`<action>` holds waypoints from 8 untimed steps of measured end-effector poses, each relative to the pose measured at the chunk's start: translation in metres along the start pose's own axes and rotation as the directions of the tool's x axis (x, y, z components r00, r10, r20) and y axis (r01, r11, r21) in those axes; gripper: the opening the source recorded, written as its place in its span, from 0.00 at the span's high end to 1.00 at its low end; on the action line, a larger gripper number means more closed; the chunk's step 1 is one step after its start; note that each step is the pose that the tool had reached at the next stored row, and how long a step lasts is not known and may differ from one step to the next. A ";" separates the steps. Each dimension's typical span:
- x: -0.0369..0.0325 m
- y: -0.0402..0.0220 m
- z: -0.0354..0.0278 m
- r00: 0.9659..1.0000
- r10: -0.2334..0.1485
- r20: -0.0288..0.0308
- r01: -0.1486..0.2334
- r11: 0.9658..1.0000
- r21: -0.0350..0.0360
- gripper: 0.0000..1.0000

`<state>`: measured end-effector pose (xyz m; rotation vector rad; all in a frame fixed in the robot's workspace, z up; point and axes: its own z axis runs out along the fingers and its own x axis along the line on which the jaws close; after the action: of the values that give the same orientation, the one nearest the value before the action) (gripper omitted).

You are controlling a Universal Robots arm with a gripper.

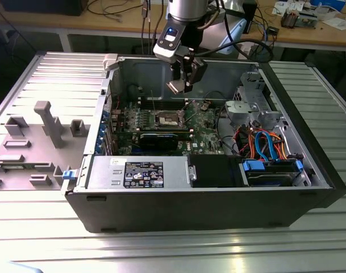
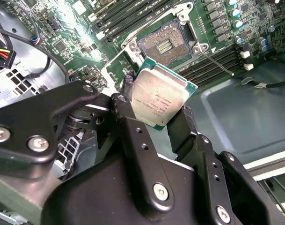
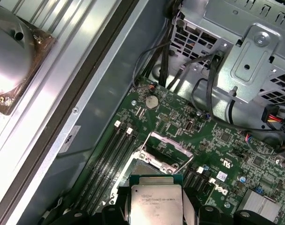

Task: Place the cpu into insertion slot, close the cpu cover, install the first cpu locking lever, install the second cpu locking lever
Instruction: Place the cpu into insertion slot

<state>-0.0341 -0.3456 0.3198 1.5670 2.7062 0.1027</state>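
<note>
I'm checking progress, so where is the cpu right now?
In the second wrist view the cpu sits clamped in the gripper, in the air over the motherboard, just short of the open insertion slot.

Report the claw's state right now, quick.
Claw: shut on the cpu, which it holds in the air, not yet in the insertion slot.

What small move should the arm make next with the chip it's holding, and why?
Probably ease the hand down toward the insertion slot while levelling the cpu. The hand is shut on the cpu's edges, and the chip hangs tilted in the air, not touching the slot. The slot lies uncovered with no chip in it, so closing that gap squarely seems the sensible step.
</note>
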 end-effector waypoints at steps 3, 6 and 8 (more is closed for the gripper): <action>0.0000 0.0000 0.0002 1.000 0.000 0.000 0.000 1.000 0.000 0.46; 0.0000 0.0000 0.0002 1.000 0.000 0.000 0.000 1.000 0.000 0.46; 0.0000 0.0000 0.0002 1.000 0.000 0.000 0.000 1.000 0.000 0.46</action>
<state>-0.0341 -0.3456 0.3196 1.5672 2.7065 0.1024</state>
